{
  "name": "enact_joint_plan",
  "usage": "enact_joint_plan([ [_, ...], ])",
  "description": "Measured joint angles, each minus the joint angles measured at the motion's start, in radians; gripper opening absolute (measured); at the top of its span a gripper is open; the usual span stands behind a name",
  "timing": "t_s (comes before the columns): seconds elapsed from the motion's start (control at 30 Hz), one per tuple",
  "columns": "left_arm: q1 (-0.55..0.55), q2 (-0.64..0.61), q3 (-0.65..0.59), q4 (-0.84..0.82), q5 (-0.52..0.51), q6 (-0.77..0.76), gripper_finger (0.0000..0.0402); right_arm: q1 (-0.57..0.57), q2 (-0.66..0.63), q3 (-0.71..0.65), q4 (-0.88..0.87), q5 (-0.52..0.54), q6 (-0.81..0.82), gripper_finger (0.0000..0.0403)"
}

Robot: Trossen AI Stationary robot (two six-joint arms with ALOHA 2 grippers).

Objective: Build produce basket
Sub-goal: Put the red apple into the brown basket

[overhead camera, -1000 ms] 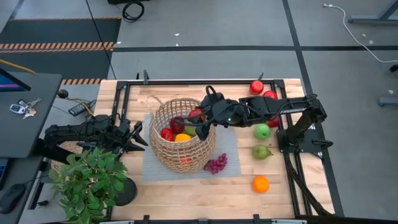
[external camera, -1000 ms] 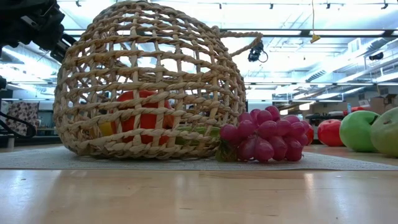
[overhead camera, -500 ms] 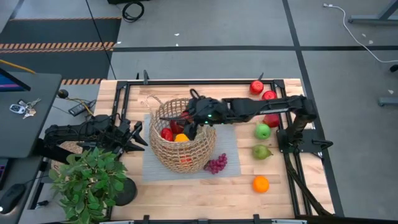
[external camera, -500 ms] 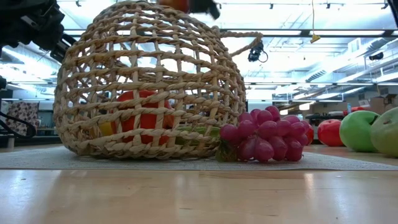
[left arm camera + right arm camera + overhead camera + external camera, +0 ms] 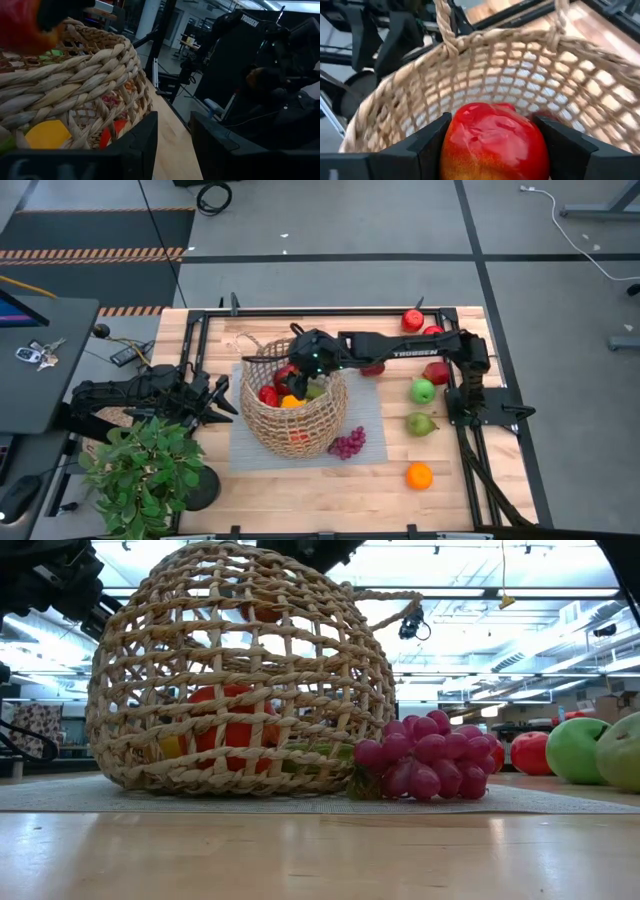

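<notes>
Step in hand: delivering one fruit to the basket (image 5: 290, 408). The basket stands on a grey mat (image 5: 365, 415) mid-table, holding red, orange and yellow produce already. The right gripper (image 5: 300, 365) is stretched out over the basket's mouth; its wrist view shows the two fingers (image 5: 427, 145) pinching a red apple (image 5: 494, 141) directly above the wicker rim, with the weave and a loop handle beyond. From table level the apple (image 5: 262, 612) shows through the upper weave, so I judge it at or just inside the rim.

Left gripper (image 5: 215, 398) waits beside the basket near the potted plant (image 5: 145, 470), fingers slightly open, nothing held.

Outside the basket: purple grapes (image 5: 347, 443) touching its base, a green apple (image 5: 422, 391), a pear (image 5: 420, 423), an orange (image 5: 419, 475), more red fruit (image 5: 413, 319) near the far edge.

Next move, as I judge it: lower slightly, spread the fingers so the apple drops among the others, then lift clear without catching a handle
</notes>
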Motion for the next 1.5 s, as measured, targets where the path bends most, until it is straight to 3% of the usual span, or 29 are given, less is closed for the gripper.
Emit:
enact_joint_plan([
  [0.33, 0.000, 0.000, 0.000, 0.001, 0.000, 0.000, 0.0121, -0.034, 0.027, 0.006, 0.126, -0.142, -0.027, 0.0275],
  [0.57, 0.000, 0.000, 0.000, 0.000, 0.000, 0.000, 0.0121, -0.050, 0.144, 0.119, 0.117, -0.165, -0.027, 0.0275],
  [0.93, 0.000, 0.000, 0.000, 0.001, 0.000, 0.000, 0.0121, -0.061, 0.397, 0.470, -0.225, -0.178, -0.209, 0.0275],
  [1.5, 0.000, 0.013, 0.001, -0.001, 0.000, 0.000, 0.0121, -0.060, 0.424, 0.468, -0.554, -0.127, -0.394, 0.0275],
])
